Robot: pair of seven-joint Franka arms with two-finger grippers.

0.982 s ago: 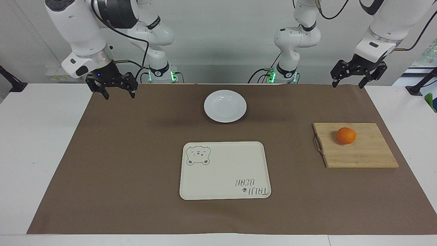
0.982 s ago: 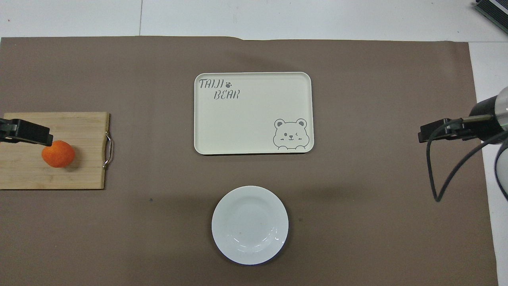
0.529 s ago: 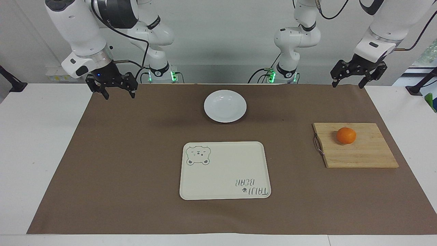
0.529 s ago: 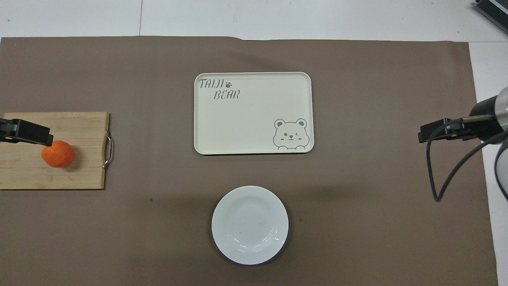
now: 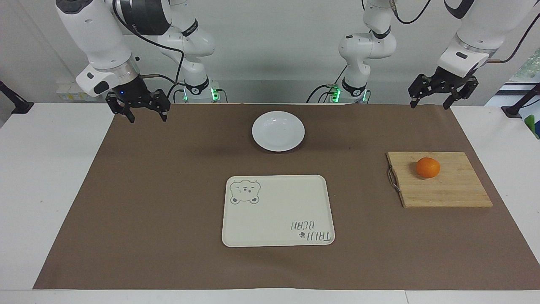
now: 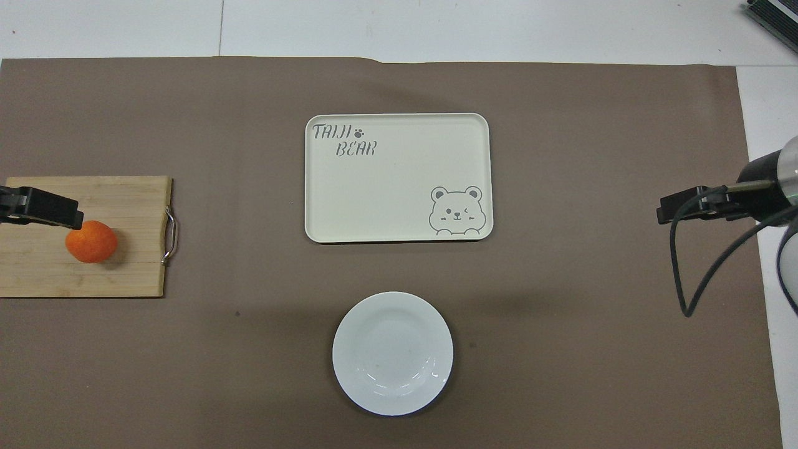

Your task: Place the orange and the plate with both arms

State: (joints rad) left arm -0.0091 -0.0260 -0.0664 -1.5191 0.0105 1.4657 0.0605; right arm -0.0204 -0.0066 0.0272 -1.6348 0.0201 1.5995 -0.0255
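Glossy white plate (image 5: 278, 131), smooth orange (image 5: 427, 167), wooden board (image 5: 447, 188), matt brown paper (image 5: 147, 202)

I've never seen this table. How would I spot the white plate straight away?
Start at the brown mat that covers most of the table, then find the cream tray with the bear drawing at its middle. The plate lies by itself on the mat, nearer to the robots than the tray. It is the only round, plain glossy white dish; the tray is rectangular and printed.
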